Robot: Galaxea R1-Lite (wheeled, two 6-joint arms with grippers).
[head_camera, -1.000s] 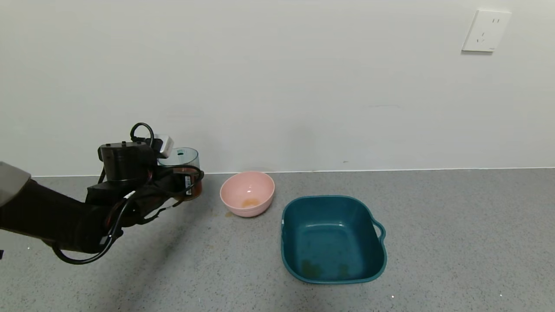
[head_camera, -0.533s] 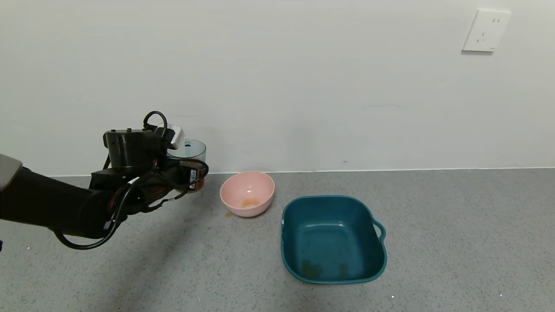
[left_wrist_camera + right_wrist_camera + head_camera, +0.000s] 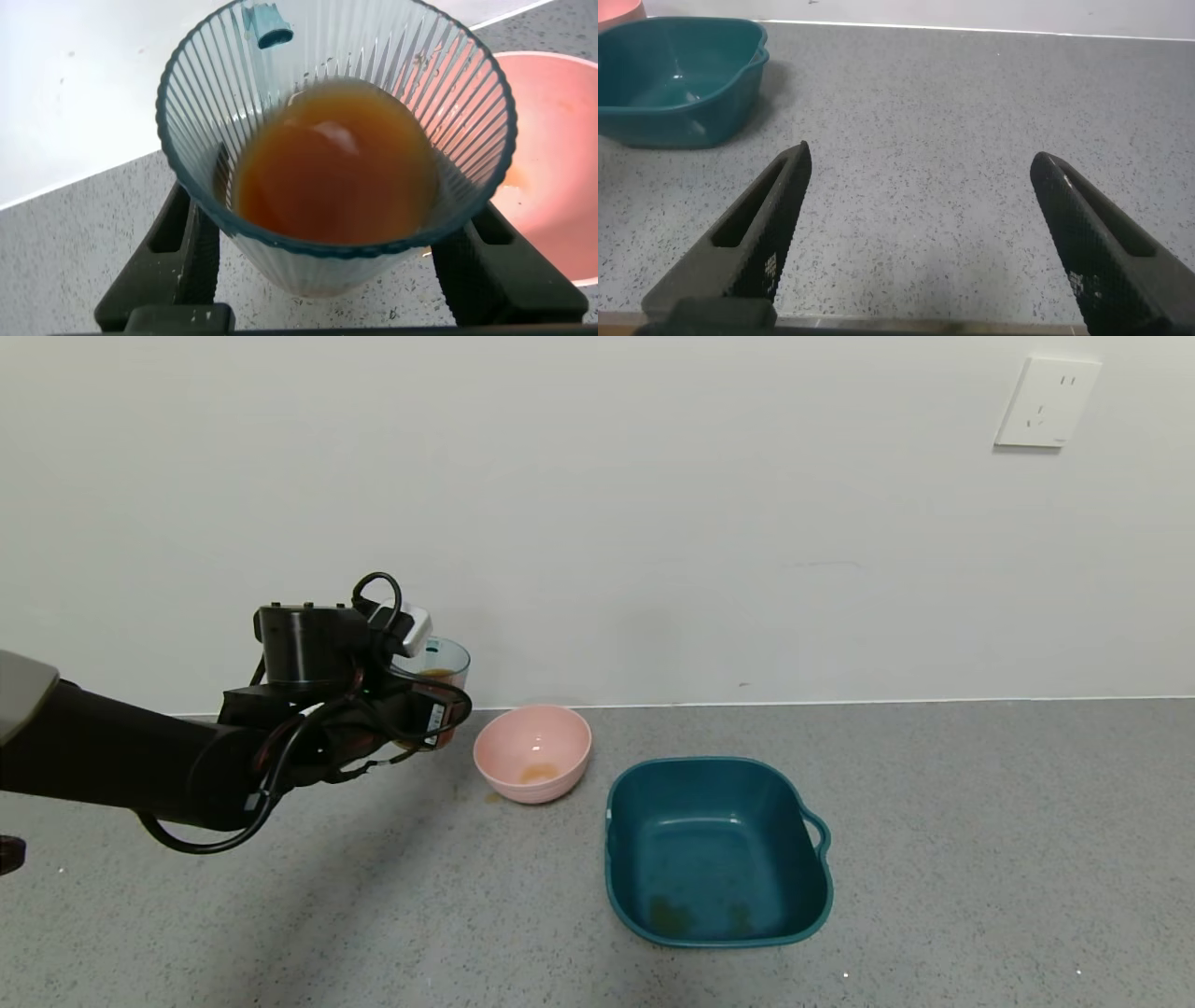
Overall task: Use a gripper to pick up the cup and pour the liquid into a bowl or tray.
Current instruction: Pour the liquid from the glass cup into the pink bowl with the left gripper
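Note:
The ribbed translucent blue-green cup hangs upright above the grey counter, just left of the pale pink bowl. My left gripper is shut on the cup's lower half; its black fingers press on both sides of the cup. Red-brown liquid fills the cup's lower part. The bowl's rim shows just past the cup, and an orange smear lies in the bowl's bottom. My right gripper is open over bare counter, outside the head view.
A dark teal square tub with a handle stands right of the pink bowl, and the right wrist view shows the tub too. A small brown spot marks the counter by the bowl. The white wall runs close behind, with a socket.
My left gripper has lifted the cup higher and carried it to the right, closer to the pink bowl. The bowl and the tub have not moved.

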